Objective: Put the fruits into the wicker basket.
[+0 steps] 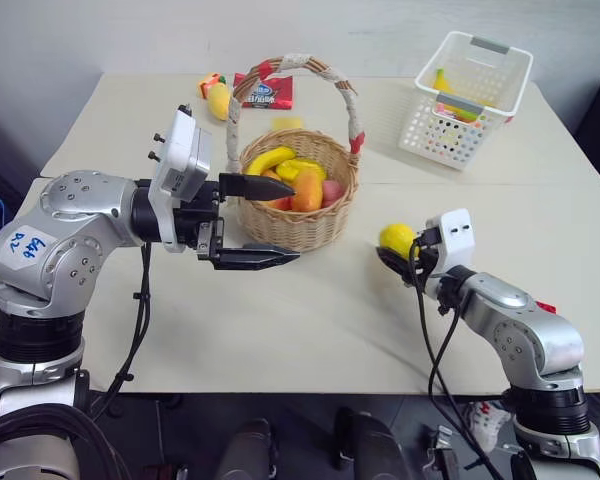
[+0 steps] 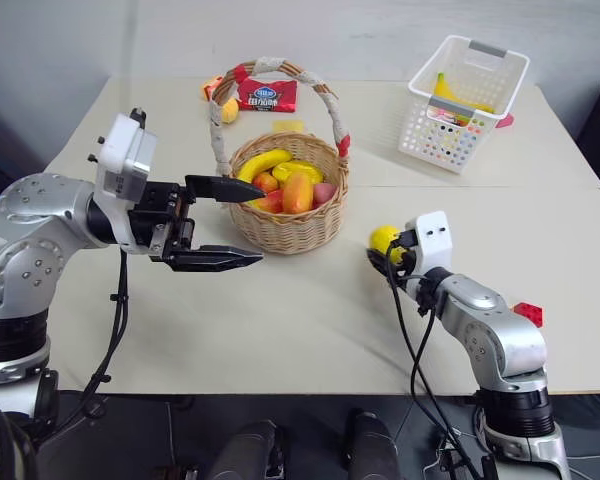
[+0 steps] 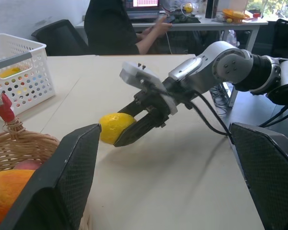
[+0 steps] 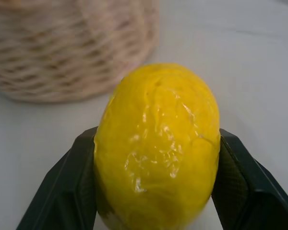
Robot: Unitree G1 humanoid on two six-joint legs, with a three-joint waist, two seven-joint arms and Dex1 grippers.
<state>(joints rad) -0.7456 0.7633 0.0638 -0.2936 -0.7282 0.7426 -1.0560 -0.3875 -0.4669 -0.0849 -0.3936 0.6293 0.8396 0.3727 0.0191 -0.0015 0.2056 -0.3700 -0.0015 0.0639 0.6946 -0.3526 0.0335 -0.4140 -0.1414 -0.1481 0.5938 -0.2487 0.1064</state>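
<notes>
The yellow lemon (image 4: 156,143) is held just above the table to the right of the wicker basket (image 1: 298,225), with my right gripper (image 1: 394,248) shut on it; both fingers press its sides. The basket holds a banana (image 1: 270,160), an orange fruit (image 1: 307,190) and other fruit pieces. A yellow-orange mango (image 1: 218,100) lies at the table's far side, behind the basket's taped handle (image 1: 290,65). My left gripper (image 1: 295,222) hangs open and level at the basket's left side, one finger over the rim, nothing between its fingers.
A red snack packet (image 1: 265,92) lies beside the mango. A white lattice basket (image 1: 465,100) with toys stands at the back right. A small red brick (image 2: 527,313) sits near my right arm. A person (image 3: 115,24) sits at a desk beyond the table.
</notes>
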